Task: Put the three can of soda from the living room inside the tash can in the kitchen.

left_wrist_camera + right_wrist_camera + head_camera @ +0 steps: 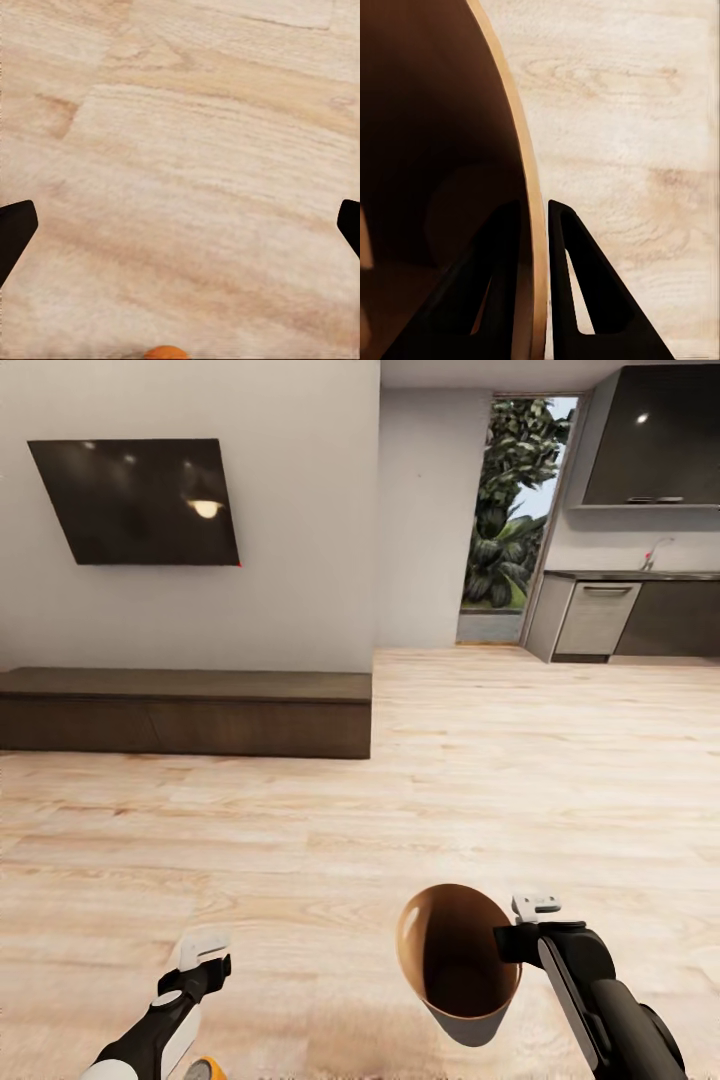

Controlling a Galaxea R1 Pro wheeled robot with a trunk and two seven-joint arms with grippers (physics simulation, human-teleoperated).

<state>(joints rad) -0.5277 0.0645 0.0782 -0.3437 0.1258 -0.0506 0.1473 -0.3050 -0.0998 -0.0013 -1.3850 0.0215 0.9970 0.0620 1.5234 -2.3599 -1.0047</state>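
Right claw (pixel 512 930) pinches the trash can (pixel 462 1000) rim above wood floor (pixel 400 810); left claw (pixel 205 952) spread; kitchen (pixel 630 600) beyond; orange object (pixel 166 352) cut off.

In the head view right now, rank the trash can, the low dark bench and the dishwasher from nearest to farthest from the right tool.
1. Trash can: its rim is pinched by the right tool.
2. Low dark bench: across the floor, ahead and to the left.
3. Dishwasher: far ahead in the kitchen, slightly right.
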